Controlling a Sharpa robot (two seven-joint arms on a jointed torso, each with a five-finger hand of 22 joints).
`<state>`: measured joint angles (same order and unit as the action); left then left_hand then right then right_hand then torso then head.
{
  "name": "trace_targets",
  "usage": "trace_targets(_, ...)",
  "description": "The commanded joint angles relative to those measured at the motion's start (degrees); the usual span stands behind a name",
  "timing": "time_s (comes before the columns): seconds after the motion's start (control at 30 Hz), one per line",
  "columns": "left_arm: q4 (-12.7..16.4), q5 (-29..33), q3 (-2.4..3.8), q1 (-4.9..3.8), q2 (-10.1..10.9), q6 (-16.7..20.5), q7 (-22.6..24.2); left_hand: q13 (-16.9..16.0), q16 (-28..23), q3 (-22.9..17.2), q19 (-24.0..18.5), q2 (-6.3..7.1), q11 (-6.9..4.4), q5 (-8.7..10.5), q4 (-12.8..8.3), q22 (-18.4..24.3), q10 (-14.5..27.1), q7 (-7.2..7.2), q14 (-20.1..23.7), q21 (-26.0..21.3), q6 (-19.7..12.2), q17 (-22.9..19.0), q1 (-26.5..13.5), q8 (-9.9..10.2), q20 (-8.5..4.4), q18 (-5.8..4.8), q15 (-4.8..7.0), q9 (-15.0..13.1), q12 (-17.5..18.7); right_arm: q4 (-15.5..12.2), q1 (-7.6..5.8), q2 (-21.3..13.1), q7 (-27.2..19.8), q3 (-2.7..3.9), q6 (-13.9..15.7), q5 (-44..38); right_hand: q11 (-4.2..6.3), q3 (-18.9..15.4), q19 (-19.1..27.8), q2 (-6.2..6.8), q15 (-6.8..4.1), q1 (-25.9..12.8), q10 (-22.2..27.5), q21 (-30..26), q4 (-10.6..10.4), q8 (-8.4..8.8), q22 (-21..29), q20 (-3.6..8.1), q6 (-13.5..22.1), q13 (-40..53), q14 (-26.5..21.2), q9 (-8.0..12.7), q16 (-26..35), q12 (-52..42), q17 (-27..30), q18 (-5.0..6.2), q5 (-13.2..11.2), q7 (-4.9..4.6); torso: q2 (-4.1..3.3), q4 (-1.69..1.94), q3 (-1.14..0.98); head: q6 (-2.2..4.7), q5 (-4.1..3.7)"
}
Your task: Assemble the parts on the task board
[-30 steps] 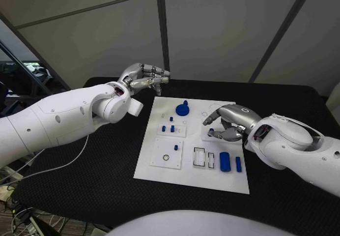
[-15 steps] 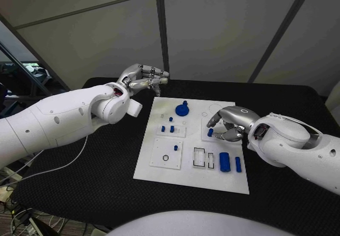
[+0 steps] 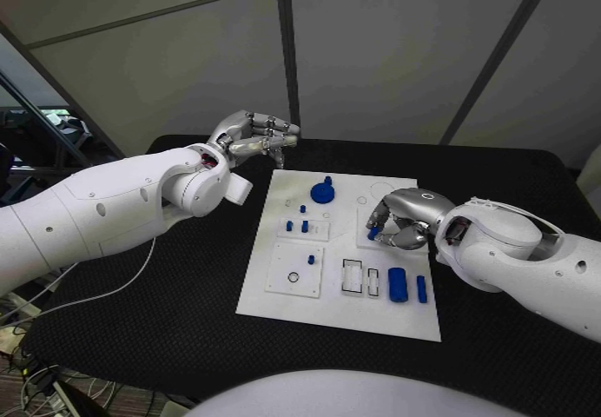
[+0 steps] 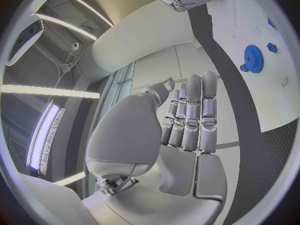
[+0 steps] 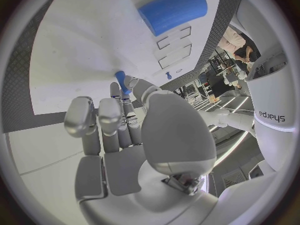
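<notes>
Left hand, upper left of centre in the head view: raised off the table beyond the board's far left corner, fingers curled in, nothing in them. Looks parked, clear of the work.

White board sits mid-frame on the black table. Going left to right on it: a ring and a short blue pin on the near-left tile; two blue pegs standing in the tile above it; a blue gear near the top edge; two empty rectangular slots lower centre; a thick blue cylinder and a thinner blue bar lying just right of the slots, probably staged for those.

Right hand, right of centre, low over the board's right side. It is closing on a small blue peg at its fingertips; the right wrist view shows the peg sticking out past the tips toward the white surface. Whether the peg touches the board, can't tell. My read: grasping step, fingers closing on the peg. Risk: tilt, jam.
</notes>
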<state>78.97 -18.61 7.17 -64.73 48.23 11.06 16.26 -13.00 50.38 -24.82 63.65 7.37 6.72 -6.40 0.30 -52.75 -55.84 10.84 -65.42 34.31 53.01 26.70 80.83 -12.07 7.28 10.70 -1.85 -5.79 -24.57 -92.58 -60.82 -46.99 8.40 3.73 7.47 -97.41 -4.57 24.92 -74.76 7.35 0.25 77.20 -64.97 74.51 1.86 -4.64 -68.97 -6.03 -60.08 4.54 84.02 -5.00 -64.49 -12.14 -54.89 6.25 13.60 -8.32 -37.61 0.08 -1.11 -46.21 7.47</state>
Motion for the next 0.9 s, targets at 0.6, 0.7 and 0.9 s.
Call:
trace_targets(0.6, 0.14, 0.2, 0.01, -0.1, 0.2, -0.58, 0.08, -0.08, -0.43, 0.32, -0.33, -0.23, -0.01, -0.18, 0.01, 0.09, 0.58, 0.16, 0.34, -0.3, -0.15, -0.14, -0.44, -0.4, 0.08, -0.25, -0.09, 0.05, -0.28, 0.57, -0.07, 0.78, 0.43, 0.0, 3.15, -1.0, 0.77, 1.28, -2.31, -2.19, -1.06, 0.4, -3.23, 2.36, -0.33, -1.22, -2.75, 0.49, -3.57, 0.29, 1.0, -0.58, -2.24, -0.19, -1.96, -1.74, -1.44, 0.38, 0.07, -0.04, 0.01, -0.48, -0.1)
trace_targets(0.7, 0.15, 0.2, 0.01, -0.1, 0.23, -0.58, 0.09, -0.08, -0.43, 0.32, -0.33, -0.23, -0.01, -0.18, 0.01, 0.09, 0.58, 0.16, 0.34, -0.3, -0.15, -0.14, -0.44, -0.4, 0.08, -0.25, -0.09, 0.05, -0.28, -0.09, -0.06, 0.43, 0.0, 0.0, 4.84, -0.71, 0.84, 1.3, -2.66, -2.31, -1.1, 0.33, -3.51, 2.74, -0.41, -1.34, -3.25, 0.54, -3.9, 0.32, 1.09, -0.66, -2.64, -0.16, -2.41, -1.86, -1.44, 0.45, 0.06, -0.04, -0.01, -0.42, -0.12)
trace_targets(0.9, 0.1, 0.2, 0.01, -0.1, 0.25, -0.58, 0.07, -0.08, -0.43, 0.31, -0.33, -0.25, -0.01, -0.19, -0.02, 0.1, 0.59, 0.16, 0.34, -0.32, -0.15, -0.16, -0.42, -0.42, 0.08, -0.24, -0.08, 0.04, -0.33, -2.41, -0.09, -0.98, -0.58, 0.14, 8.0, 1.55, 0.9, 1.24, -2.88, -2.34, -1.15, 0.14, -3.78, 3.0, -0.55, -1.47, -3.58, 0.59, -4.26, 0.36, 1.18, -0.74, -2.98, -0.1, -2.76, -1.94, -1.46, 0.54, 0.11, -0.02, 0.03, -0.24, -0.24)
